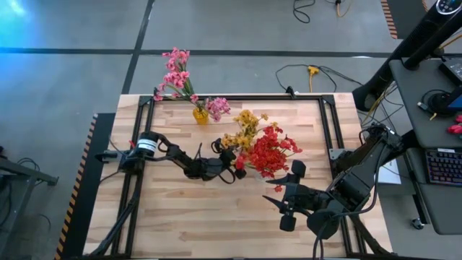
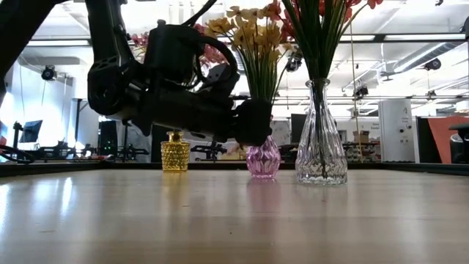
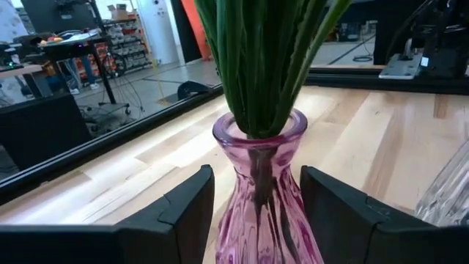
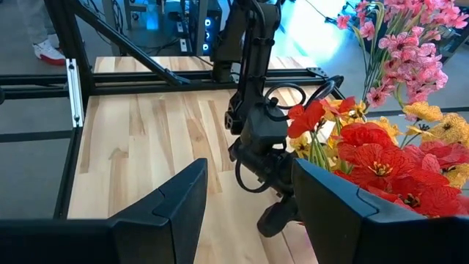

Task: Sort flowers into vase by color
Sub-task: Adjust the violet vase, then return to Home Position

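The left gripper (image 3: 253, 213) sits low at the purple vase (image 3: 264, 183), one finger on each side of its neck with a little daylight showing either way, so it looks spread around the glass rather than pinching it. The right gripper (image 4: 245, 205) hangs wide and empty over the near right part of the table, pointed back toward the bunches.

The flowers look nearly sorted. Yellow flowers (image 1: 242, 130) stand with their green stems down in that purple vase. Red flowers (image 1: 268, 153) fill the clear vase (image 2: 320, 139) just beside it. Pink flowers (image 1: 177, 72) lean out of a small yellow vase (image 1: 200, 114) near the far edge, some blossoms hanging past the table. I see no loose stems lying on the wood, so by my reckoning little is left beyond letting go of the purple vase or nudging it into place.

The table (image 1: 216, 217) is pale wooden planks set in a black metal frame. Beyond it there is grey floor with a few cables, a desk with a keyboard (image 1: 442, 166) off to the right, and a bright workshop with shelves and benches behind.
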